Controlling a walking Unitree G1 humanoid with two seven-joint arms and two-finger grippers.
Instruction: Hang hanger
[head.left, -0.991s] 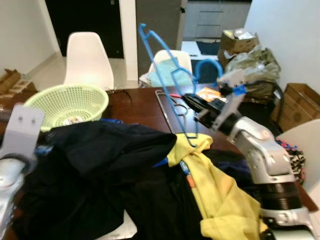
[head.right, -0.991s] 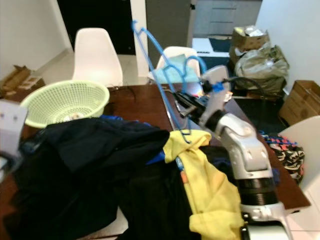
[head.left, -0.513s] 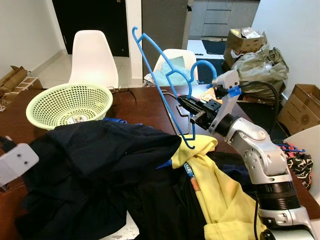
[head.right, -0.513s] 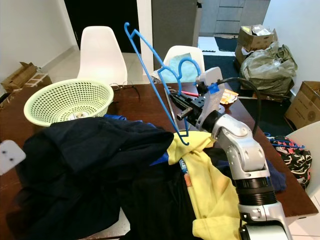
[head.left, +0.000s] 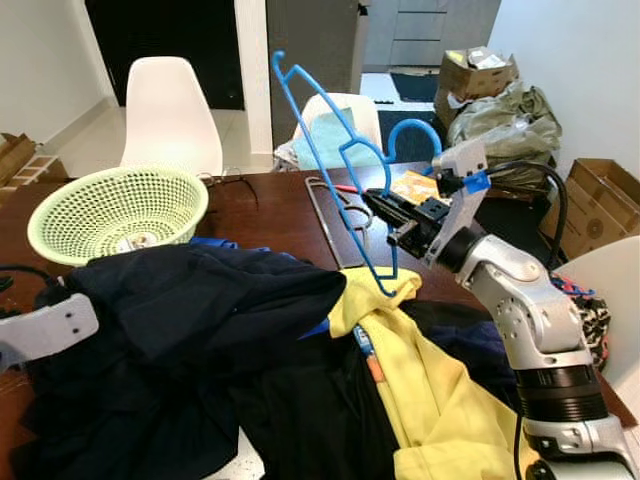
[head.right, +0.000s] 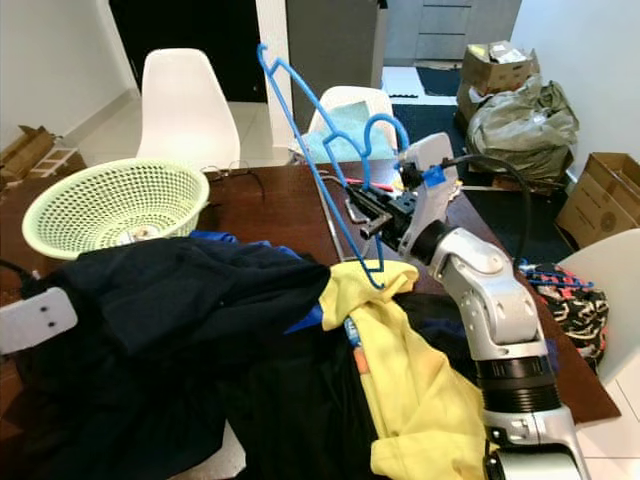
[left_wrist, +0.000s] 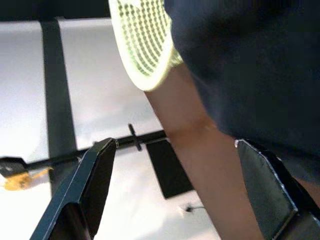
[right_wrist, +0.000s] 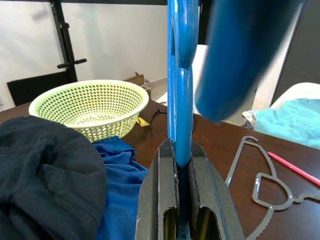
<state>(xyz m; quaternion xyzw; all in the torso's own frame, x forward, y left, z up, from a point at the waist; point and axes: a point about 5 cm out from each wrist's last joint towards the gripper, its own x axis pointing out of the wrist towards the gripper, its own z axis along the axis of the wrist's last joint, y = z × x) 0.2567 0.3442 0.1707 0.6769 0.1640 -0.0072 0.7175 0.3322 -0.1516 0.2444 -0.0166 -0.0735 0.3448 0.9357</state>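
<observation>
Dark wood table (head.left: 270, 215) piled with clothes: big black garment heap (head.left: 170, 350) on the robot's left, yellow garment (head.left: 440, 400) on its right, blue cloth (right_wrist: 117, 165) at the heap's edge. Pale green mesh basket (head.left: 115, 210) on the far left of the table; white chair (head.left: 165, 110) behind it.

Blue plastic hanger (head.left: 335, 170): thin, glossy, notched bar, held in the air above the table's middle, over the yellow garment. Long axis runs steeply, tilted; one shoulder end points up and away toward the far left, lowest tip just above the yellow cloth.

Right gripper (head.left: 392, 217) clamped tight on the hanger; right wrist view shows the bar wedged between both fingers (right_wrist: 160, 200). That view also shows a grey metal hanger (right_wrist: 260, 185) and a red pen (right_wrist: 292, 167) lying flat on the table.

Left gripper (left_wrist: 175, 195) low at the table's left edge, fingers spread wide, holding nothing; left wrist view shows the basket's rim and table edge.
</observation>
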